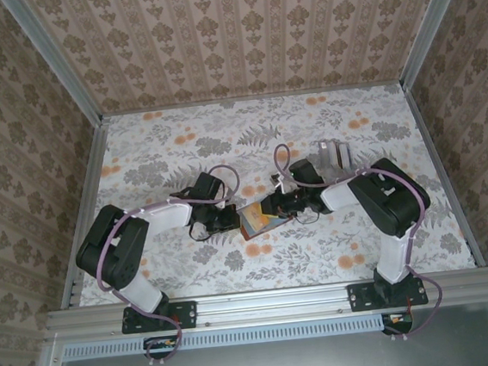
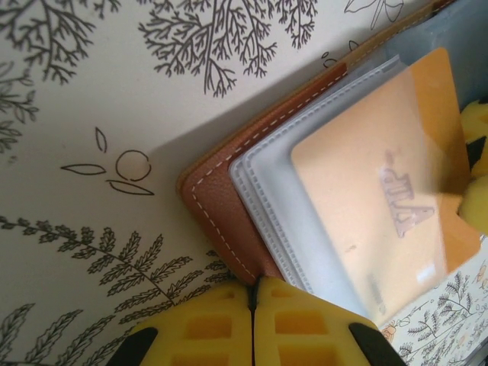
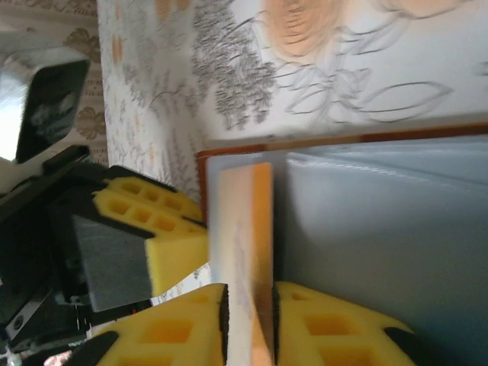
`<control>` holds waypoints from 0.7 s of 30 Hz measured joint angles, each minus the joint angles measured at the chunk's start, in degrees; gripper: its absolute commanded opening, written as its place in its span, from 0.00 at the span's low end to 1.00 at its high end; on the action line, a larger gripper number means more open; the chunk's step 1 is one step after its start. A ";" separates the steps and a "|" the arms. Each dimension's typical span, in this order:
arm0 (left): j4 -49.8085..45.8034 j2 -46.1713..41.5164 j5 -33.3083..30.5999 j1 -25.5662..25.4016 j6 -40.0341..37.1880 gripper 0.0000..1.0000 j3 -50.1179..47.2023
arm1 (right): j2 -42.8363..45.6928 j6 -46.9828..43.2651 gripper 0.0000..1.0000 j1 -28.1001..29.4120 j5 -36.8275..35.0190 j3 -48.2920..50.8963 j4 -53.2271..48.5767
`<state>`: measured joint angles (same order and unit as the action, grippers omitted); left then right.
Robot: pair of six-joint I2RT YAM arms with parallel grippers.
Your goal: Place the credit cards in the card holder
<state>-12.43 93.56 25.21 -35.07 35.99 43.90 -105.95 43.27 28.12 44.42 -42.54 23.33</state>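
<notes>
Left wrist view is showing the left gripper (image 2: pixel 254 293) clamping the card holder (image 2: pixel 221 206) at bottom centre. The right gripper (image 3: pixel 248 305) is letting go of an orange credit card (image 2: pixel 366 175), seemingly sitting partway in a sleeve (image 2: pixel 267 183), not fully seated yet.

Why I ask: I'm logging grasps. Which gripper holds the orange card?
Neither: the right gripper's jaws are opening around the orange card. The left gripper is instead clamped on the edge of the brown card holder.
</notes>
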 measured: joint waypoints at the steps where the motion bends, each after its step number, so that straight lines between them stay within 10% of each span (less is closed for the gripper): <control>1: 0.02 0.02 0.09 0.04 0.00 0.06 0.00 | 0.66 -0.33 0.29 0.31 -0.94 -0.04 -1.20; 21: 1.51 -0.09 0.79 0.31 0.02 0.06 -0.76 | 2.82 -9.88 0.05 5.16 -8.94 -5.77 -19.47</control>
<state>-10.92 93.47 26.00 -34.76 36.01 43.13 -103.13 33.39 33.28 35.48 -48.31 3.86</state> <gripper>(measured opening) 0.061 0.069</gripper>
